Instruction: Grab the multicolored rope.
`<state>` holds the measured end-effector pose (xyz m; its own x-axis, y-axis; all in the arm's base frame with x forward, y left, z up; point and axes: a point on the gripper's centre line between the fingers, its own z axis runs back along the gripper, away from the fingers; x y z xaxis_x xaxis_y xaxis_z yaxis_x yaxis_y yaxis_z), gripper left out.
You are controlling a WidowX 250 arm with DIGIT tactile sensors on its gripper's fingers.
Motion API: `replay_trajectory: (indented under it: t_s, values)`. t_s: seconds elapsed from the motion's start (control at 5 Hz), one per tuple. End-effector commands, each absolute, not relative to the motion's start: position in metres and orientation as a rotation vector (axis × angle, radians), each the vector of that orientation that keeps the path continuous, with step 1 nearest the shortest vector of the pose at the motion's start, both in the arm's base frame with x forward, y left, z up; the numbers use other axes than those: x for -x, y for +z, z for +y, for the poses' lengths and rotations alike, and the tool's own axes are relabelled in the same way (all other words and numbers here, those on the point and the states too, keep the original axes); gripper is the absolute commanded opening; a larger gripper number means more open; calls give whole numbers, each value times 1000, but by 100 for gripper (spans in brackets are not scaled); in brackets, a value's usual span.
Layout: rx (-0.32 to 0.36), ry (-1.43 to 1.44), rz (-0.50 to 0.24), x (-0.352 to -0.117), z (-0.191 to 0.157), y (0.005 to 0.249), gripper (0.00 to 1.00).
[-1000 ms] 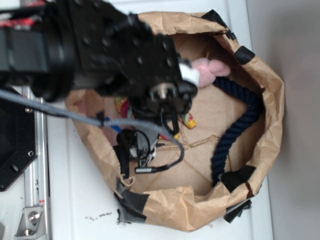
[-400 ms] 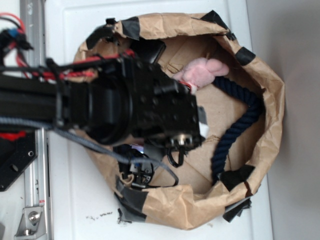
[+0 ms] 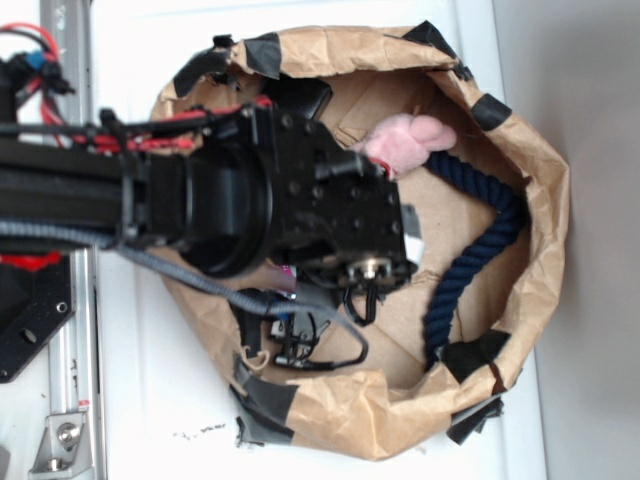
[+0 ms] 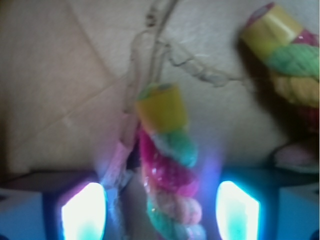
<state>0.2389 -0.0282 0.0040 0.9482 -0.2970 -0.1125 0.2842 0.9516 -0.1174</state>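
Straddling the multicolored rope (image 4: 167,175), the gripper (image 4: 160,205) stands open, its fingers (image 4: 82,210) apart either side. Since a second ago the arm has descended into the paper bag (image 3: 520,150); closing should capture it.

Black arm (image 3: 250,205), red and grey cables (image 3: 160,140)

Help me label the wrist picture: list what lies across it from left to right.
Left glowing claw finger → one yellow-capped end of the multicolored rope hanging between the fingers → right glowing claw finger → the rope's other yellow-capped end, at the top right.
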Motion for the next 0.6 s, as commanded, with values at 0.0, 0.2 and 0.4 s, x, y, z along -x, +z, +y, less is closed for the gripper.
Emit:
replay_trajectory:
  t_s: [0.0, 0.2, 0.4]
  values:
    - [116, -309, 119, -246, -10, -10, 0]
    - [119, -295, 115, -250, -6, -5, 0]
    - [109, -268, 78, -255, 0, 10, 0]
